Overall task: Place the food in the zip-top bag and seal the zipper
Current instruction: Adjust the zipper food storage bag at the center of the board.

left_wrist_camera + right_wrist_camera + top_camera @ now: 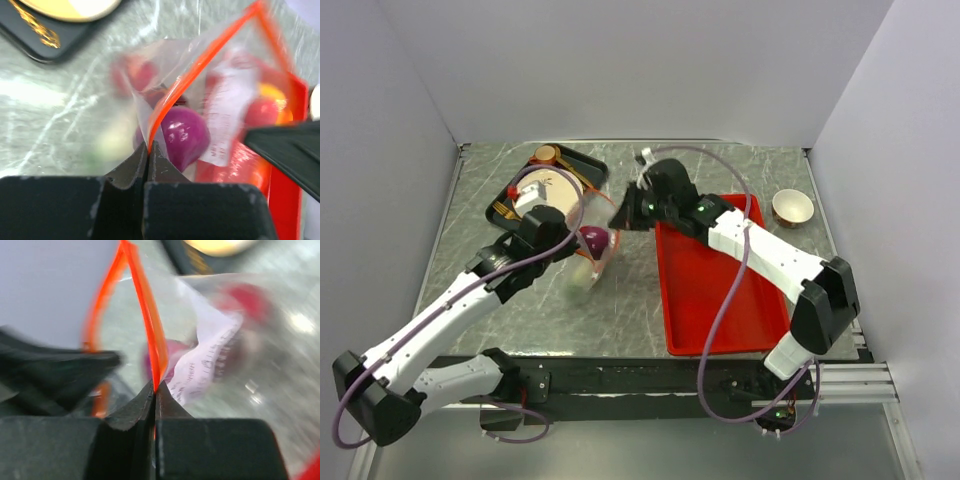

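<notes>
The clear zip-top bag point(592, 255) hangs between my two grippers above the table, left of the red tray. Its orange-red zipper point(200, 65) runs along the open mouth. My left gripper point(575, 232) is shut on the zipper strip, as the left wrist view point(148, 146) shows. My right gripper point(622, 214) is shut on the other part of the strip, seen in the right wrist view point(154, 386). Inside the bag I see a purple food piece point(182, 136), blurred red pieces point(132, 72) and a yellow one point(272, 92). A white printed label point(205, 365) is on the bag.
The red rectangular tray point(715, 290) lies to the right of the bag. A black tray point(590, 165) with a patterned plate point(548, 190) sits at the back left. A small bowl point(792, 207) stands at the back right. White walls enclose the table.
</notes>
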You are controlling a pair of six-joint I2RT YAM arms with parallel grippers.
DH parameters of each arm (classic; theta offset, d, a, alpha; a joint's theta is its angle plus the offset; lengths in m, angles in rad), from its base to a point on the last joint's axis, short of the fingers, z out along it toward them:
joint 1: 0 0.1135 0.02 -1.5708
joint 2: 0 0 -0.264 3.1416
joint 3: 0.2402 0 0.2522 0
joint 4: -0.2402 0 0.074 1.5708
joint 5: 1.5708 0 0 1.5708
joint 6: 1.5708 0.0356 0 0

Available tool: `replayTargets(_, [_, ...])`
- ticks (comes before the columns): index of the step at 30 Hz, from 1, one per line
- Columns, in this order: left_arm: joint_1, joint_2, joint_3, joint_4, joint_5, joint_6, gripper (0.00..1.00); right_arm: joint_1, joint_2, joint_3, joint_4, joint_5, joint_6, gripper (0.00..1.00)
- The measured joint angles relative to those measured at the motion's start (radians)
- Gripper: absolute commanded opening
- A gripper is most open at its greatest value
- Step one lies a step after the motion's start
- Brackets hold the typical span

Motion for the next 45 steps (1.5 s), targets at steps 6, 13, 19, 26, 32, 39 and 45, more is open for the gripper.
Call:
replayTargets(6, [0.0, -0.184, 0.02, -0.069, -0.148, -0.051, 0.01, 0.029, -0.002, 0.108, 0.026, -0.081, -0.042, 0.09])
replayTargets(13, [0.002, -0.316, 0.021, -0.098, -0.23, -0.076, 0.01, 0.038, 0.046, 0.08, -0.005, -0.097, -0.042, 0.16])
replayTargets(19, [0.002, -0.248, 0.008, -0.09, -0.212, -0.066, 0.01, 0.04, 0.066, 0.043, -0.039, -0.072, -0.048, 0.21])
replayTargets(26, [0.002, -0.08, -0.057, -0.037, -0.085, -0.065, 0.01, 0.04, 0.109, -0.071, -0.053, -0.024, -0.07, 0.22])
replayTargets(32, [0.002, -0.004, -0.067, 0.001, -0.006, -0.056, 0.01, 0.04, 0.095, -0.185, -0.069, 0.062, -0.055, 0.34])
replayTargets(39, [0.002, 0.012, -0.067, 0.046, 0.042, -0.016, 0.01, 0.04, -0.002, -0.218, -0.074, 0.177, -0.033, 0.51])
replayTargets(45, [0.002, 0.044, -0.067, 0.081, 0.102, 0.018, 0.01, 0.036, -0.114, -0.232, -0.102, 0.343, -0.025, 0.83])
